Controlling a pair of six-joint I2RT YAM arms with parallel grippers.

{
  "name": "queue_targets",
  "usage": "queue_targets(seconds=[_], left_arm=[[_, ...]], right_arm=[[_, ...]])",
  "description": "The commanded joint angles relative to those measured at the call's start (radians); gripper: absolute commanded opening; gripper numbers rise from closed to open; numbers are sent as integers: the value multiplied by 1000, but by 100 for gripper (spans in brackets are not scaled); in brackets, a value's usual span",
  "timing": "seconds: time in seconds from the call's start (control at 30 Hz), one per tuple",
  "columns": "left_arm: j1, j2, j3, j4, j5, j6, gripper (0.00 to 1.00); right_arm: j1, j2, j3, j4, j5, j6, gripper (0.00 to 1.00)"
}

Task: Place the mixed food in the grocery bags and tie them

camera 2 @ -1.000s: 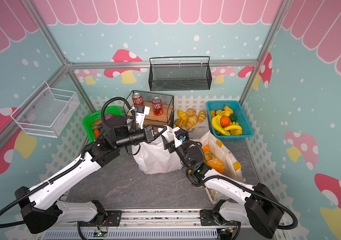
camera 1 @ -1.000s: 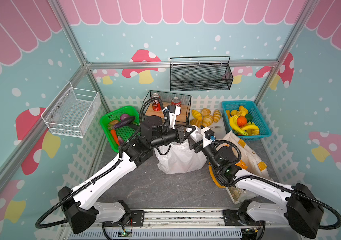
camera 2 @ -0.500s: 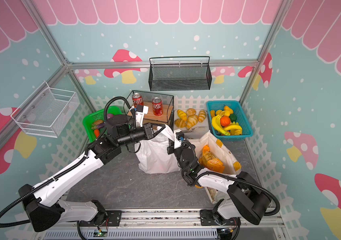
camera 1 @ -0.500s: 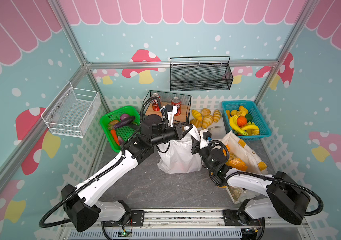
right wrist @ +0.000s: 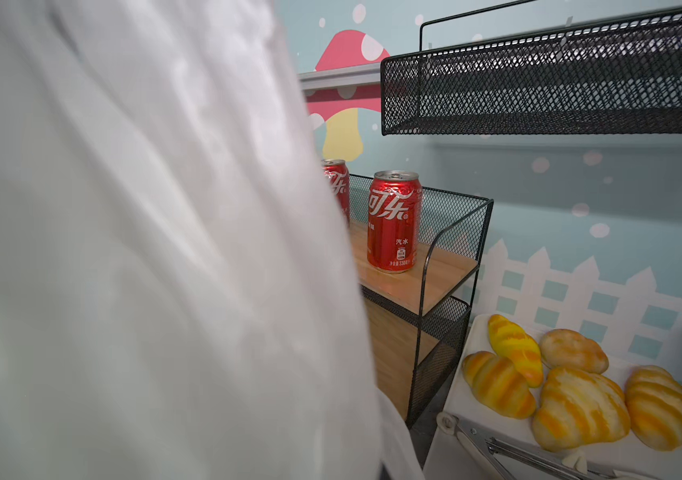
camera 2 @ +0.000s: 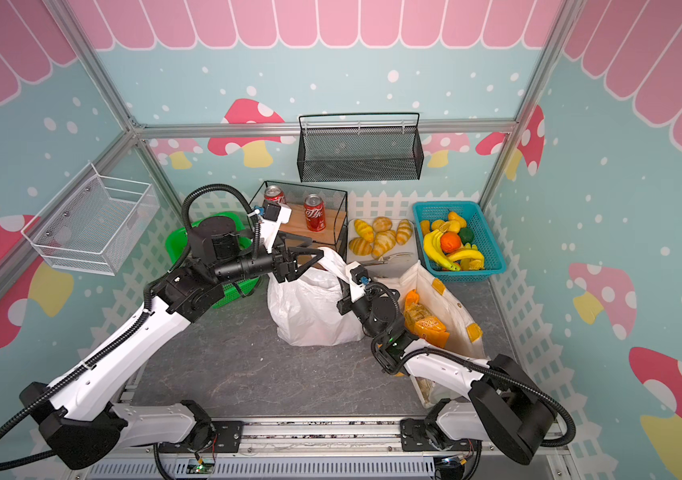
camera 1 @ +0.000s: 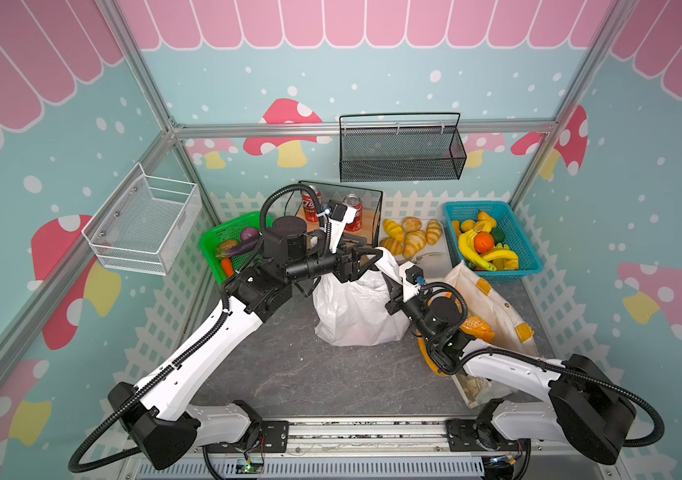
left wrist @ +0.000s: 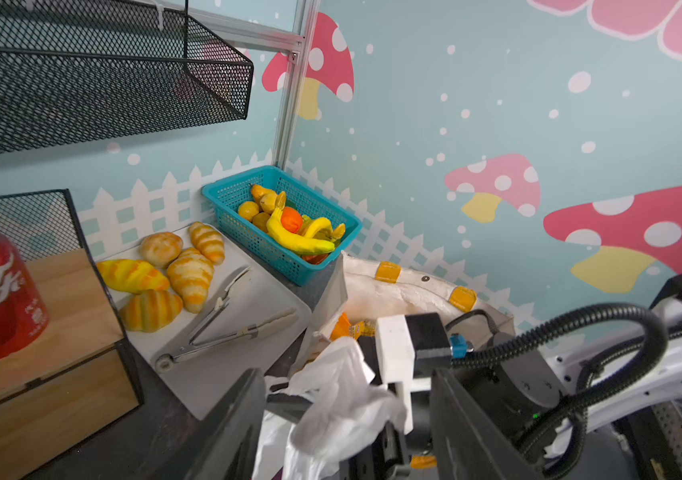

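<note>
Left wrist view shows us the left gripper [left wrist: 347, 376] with its jaws wide open, and a crumpled loop of the white bag [left wrist: 331, 415] sits right between them. We think the right gripper [camera 1: 393, 286] is closed on the bag's other loop, because white plastic fills its own camera. In a top view that loop runs as a strip from the left jaws across to the right ones. The bag stands between the arms, next to the cloth bag [camera 1: 501, 299], so the left arm is nearest the loose loop for tying.

A white plastic bag [right wrist: 123, 249] is seen filling half the frame; two red cans [right wrist: 393, 222] are stood on a wooden shelf [right wrist: 426, 280], bread rolls [right wrist: 580, 407] laid on a white tray [right wrist: 630, 463].
</note>
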Motion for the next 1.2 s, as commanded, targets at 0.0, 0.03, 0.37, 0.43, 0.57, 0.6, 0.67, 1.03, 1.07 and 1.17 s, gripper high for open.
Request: queue_targets(seconds=[0.0, 0.03, 0.37, 0.43, 0.57, 0.6, 0.67, 1.03, 1.07, 1.17], left_arm=[[38, -5, 60, -124, 106, 281, 68], [40, 2, 73, -148, 135, 328, 70], [39, 143, 232, -369, 242, 638, 74], [32, 156, 238, -369, 254, 668, 74], [11, 193, 266, -369, 260, 697, 71], [7, 202, 272, -367, 255, 701, 68], [1, 218, 281, -367, 235, 703, 60], [-5, 233, 256, -303, 226, 687, 7], [-6, 230, 251, -301, 222, 687, 5], [-4, 230, 240, -299, 221, 692, 0]], right_arm=[[-12, -25, 6, -12, -59, 10, 2], [-14, -25, 10, -17, -65, 11, 2], [-23, -33, 31, -54, -89, 10, 1], [-23, -31, 34, -58, -94, 9, 1], [-24, -25, 44, -67, -100, 9, 1], [-24, -25, 46, -69, -101, 9, 1], [-24, -21, 47, -70, -102, 10, 1], [-46, -67, 66, -154, -175, -70, 39], [-52, -86, 67, -174, -190, -88, 45], [-103, -150, 78, -262, -292, -130, 64]])
